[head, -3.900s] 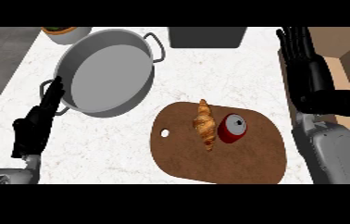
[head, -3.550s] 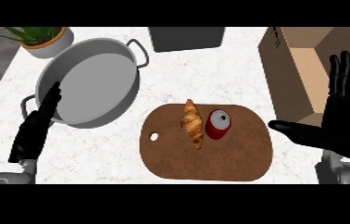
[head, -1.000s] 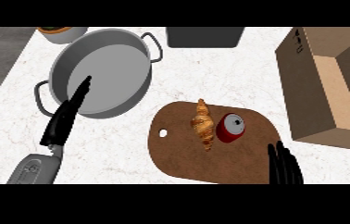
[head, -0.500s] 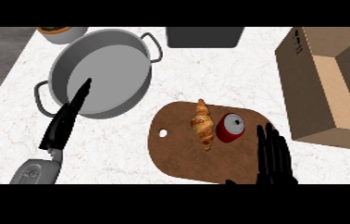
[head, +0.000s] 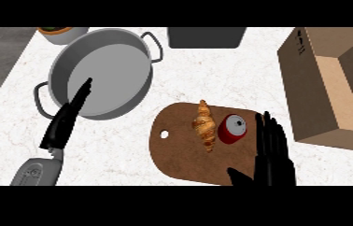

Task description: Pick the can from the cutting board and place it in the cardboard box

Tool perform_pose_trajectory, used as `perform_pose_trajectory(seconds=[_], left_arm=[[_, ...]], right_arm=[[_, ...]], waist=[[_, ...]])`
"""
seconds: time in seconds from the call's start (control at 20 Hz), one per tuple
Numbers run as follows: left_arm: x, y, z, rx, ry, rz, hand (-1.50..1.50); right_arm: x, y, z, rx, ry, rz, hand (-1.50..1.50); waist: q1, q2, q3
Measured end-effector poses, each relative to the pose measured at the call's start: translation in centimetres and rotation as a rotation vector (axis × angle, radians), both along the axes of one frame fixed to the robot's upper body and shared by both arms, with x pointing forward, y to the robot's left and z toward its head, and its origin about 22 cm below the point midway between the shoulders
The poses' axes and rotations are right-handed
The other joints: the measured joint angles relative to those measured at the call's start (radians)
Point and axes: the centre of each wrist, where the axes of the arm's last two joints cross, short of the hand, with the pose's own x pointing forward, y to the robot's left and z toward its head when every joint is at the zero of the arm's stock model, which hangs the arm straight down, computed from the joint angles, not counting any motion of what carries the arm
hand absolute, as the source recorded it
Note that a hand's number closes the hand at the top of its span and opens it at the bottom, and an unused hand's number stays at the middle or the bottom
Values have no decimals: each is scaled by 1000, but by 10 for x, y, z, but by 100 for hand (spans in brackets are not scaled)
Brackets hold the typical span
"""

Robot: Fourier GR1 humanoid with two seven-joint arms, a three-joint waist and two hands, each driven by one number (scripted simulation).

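Note:
A red can (head: 233, 129) stands upright on the brown cutting board (head: 180, 155), right of a croissant (head: 204, 125). My right hand (head: 273, 158) rises from the lower edge just right of the can, fingers straight and pointing up, thumb out to the left, a small gap away from the can. The cardboard box (head: 324, 82) stands open at the right edge. At the left, my left hand (head: 63, 121) is open, fingers straight, their tips over the pot's rim.
A large grey two-handled pot (head: 100, 72) sits at the upper left. A dark container (head: 206, 36) stands at the back centre and a potted plant (head: 59, 32) at the back left corner.
My right hand has come up from the lower edge along the board's right side, closer to the can. The left hand has stayed in place.

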Motion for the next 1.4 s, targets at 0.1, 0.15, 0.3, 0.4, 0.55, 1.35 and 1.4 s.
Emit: perform_pose_trajectory(seconds=[0.1,0.15,0.3,0.4,0.55,1.35,1.4], left_arm=[[-4,-1,-1,-2,-1,1,0],[-3,-1,-1,0,-3,1,0],[-5,-1,-2,-2,1,4,0],[-6,2,-1,-5,1,-5,0],[-1,-1,-2,-7,-6,-1,0],[-2,1,0,5,4,8,0],[0,2,-1,3,1,8,0]], right_arm=[[8,6,-4,-5,4,-3,-150],[8,8,-8,-6,6,-6,-150],[15,10,-6,-4,17,2,-150],[22,10,-10,5,20,18,-150],[27,15,-15,13,36,29,-150],[53,16,-30,-14,22,46,150],[56,15,-30,-38,8,48,150]], waist=[[1,0,0],[1,0,0],[1,0,0],[1,0,0],[1,-1,1],[-1,-8,-7],[-1,-8,-6]])
